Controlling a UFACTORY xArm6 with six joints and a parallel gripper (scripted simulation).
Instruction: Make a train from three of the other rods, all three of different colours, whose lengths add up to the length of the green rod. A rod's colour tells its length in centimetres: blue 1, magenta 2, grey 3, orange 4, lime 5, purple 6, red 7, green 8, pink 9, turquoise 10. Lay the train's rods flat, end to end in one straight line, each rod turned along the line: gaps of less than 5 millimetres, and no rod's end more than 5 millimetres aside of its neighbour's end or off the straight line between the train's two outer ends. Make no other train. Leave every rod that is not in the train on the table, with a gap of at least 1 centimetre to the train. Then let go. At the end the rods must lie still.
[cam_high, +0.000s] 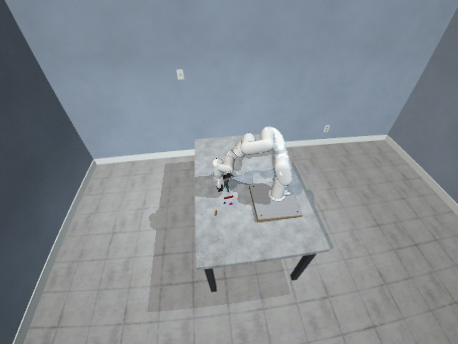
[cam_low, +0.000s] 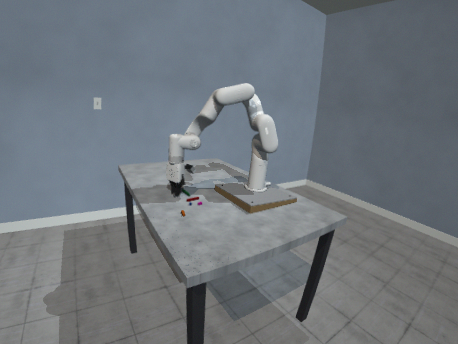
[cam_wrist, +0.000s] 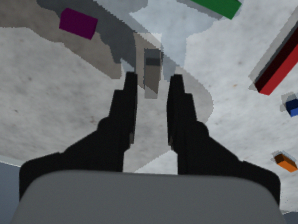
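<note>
Dark specks mark the white, rounded six-joint arm (cam_high: 257, 145) (cam_low: 235, 94) just above the black two-fingered claw (cam_high: 220, 188) (cam_low: 176, 187) (cam_wrist: 154, 76), too small to read as lettering; the claw's fingers stand partly apart with nothing gripped between them; a short grey rectangular rod (cam_wrist: 151, 80) shows just beyond the fingertips in the wrist view, roughly in line with the gap. Farther ahead and left of the claw in that view is a short, shaded magenta-purple block-shaped rod (cam_wrist: 78, 23); the green straight rod (cam_high: 228, 188) (cam_low: 186, 192) (cam_wrist: 220, 7) lies ahead and right, partly cut off by the wrist view's edge; on the right are a long red square-sided rod (cam_high: 228, 197) (cam_low: 192, 199) (cam_wrist: 280, 67), a tiny blue one (cam_high: 224, 203) (cam_low: 190, 204) (cam_wrist: 292, 107) and a short orange one (cam_high: 216, 213) (cam_low: 183, 213) (cam_wrist: 286, 162), all apart; a small bright magenta rod (cam_high: 231, 203) (cam_low: 200, 203) sits near the blue one. Well apart from the claw, the arm stands on a grey, wood-edged slab (cam_high: 280, 214) (cam_low: 272, 202); the surface (cam_high: 240, 242) (cam_low: 250, 240) is mottled grey on black legs, over a tiled floor (cam_high: 125, 250) (cam_low: 65, 280) by blue-grey walls (cam_high: 250, 60) (cam_low: 150, 60).
</note>
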